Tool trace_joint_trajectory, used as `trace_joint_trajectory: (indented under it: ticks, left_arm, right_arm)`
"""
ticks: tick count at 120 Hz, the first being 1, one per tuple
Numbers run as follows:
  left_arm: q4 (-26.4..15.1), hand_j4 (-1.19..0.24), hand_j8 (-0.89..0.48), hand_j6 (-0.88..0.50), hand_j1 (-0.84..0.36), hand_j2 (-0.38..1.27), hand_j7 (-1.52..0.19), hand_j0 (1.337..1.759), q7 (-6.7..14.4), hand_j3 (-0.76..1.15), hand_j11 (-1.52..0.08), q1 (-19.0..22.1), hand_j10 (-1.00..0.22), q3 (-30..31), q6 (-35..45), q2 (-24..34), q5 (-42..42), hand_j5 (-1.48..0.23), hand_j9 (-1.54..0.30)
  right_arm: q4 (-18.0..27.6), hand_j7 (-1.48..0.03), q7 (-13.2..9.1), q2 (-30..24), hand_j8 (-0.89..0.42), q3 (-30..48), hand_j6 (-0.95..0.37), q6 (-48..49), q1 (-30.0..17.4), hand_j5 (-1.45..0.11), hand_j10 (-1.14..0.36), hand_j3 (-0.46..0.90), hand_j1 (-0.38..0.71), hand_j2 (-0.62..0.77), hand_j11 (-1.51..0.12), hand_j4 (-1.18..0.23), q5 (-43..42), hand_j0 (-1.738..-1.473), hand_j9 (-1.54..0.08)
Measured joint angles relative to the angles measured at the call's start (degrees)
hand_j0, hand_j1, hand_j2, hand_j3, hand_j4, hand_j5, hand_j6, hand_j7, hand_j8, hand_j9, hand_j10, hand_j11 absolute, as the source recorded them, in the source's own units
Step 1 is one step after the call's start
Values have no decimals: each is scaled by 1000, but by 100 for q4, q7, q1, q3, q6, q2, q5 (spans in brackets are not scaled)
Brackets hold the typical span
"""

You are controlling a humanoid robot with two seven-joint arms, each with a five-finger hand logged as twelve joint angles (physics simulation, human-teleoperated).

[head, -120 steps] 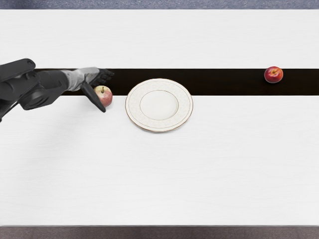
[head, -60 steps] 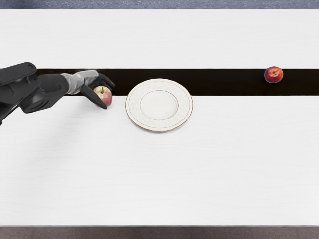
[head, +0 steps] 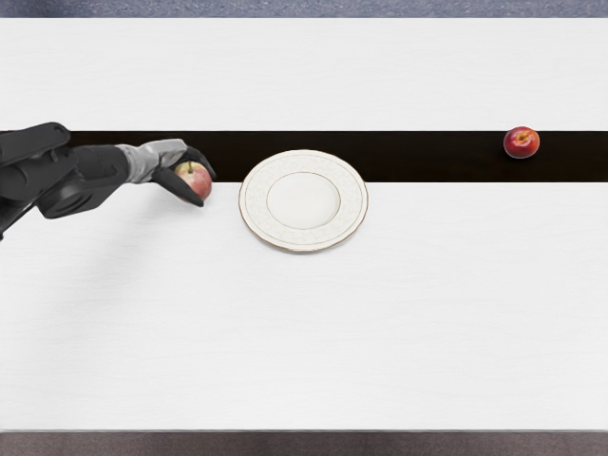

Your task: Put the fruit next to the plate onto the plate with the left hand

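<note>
Now, in the head view, the only one given, the left hand (head: pixel 176 167) is curled around the apple (head: pixel 198 180): dark fingers (head: pixel 197 158) wrap over its far side and the thumb lies across its near side, so the grasp looks closed on the fruit. The apple sits just beside the left rim of the plate (head: pixel 253 201), apart from it, at the edge of the dark strip (head: pixel 427 157) that crosses the white table (head: pixel 304 332). Whether the fruit is off the surface cannot be told.

To do this step well, the grip should be firm before lifting. The apple then needs to rise enough to clear the raised rim, travel a short way right, and be lowered onto the flat centre, since a round fruit released near the edge could roll off.

The plate holds nothing. A peach (head: pixel 521 142) lies well apart at the far right and is not the target.
</note>
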Motion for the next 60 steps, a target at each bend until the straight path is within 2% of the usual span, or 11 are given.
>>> trace_joint_trajectory:
  ticks: [5, 16, 21, 40, 47, 60]
  left_arm:
    - [-8, -560, -100, -163, -324, 176, -951, 1646, 39, 0, -806, -116, -304, 11, -118, 19, 6, -919, -963]
    - [-8, -530, -36, -103, -394, 251, -1034, 1643, 207, 0, -942, -333, -231, -122, -662, 47, -21, -1006, -1042]
    - [-6, -508, -20, -67, -397, 269, -1061, 1641, 293, 0, -982, -442, -238, -190, -902, 47, -39, -1037, -1065]
    - [-23, -491, -22, -97, -387, 279, -1124, 1637, 724, 0, -1085, -912, -276, -458, -1476, -3, -190, -1112, -1121]
    - [-26, -475, -14, -101, -401, 330, -1138, 1636, 874, 0, -1113, -1076, -271, -501, -1567, -224, -258, -1123, -1136]
    - [-29, -498, -31, -148, -353, 316, -1157, 1635, 1111, 0, -1142, -1314, -334, -541, -1649, -625, -426, -1143, -1148]
  right_arm:
    - [2, 0, 0, 0, 0, 0, 0, 0, 1, 0, 0, 0, -349, 0, 0, 0, 0, -1658, 0]
    - [5, 0, 0, 0, 0, 0, 0, 0, 2, 0, 0, 0, -349, 0, 0, 0, 0, -1658, 0]
    - [5, 0, 0, 0, 0, 0, 0, 0, 2, 0, 0, 0, -349, 0, 0, 0, 0, -1658, 0]
    - [4, 0, 0, 0, 0, 0, 0, 0, 2, 0, 0, 0, -349, 0, 0, 0, 0, -1658, 0]
    - [4, 0, 0, 0, 0, 0, 0, 0, 3, 0, 0, 0, -349, 0, 0, 0, 0, -1658, 0]
    - [0, 0, -1, 0, 0, 0, 0, 0, 2, 0, 0, 0, -349, 0, 0, 0, 1, -1658, 0]
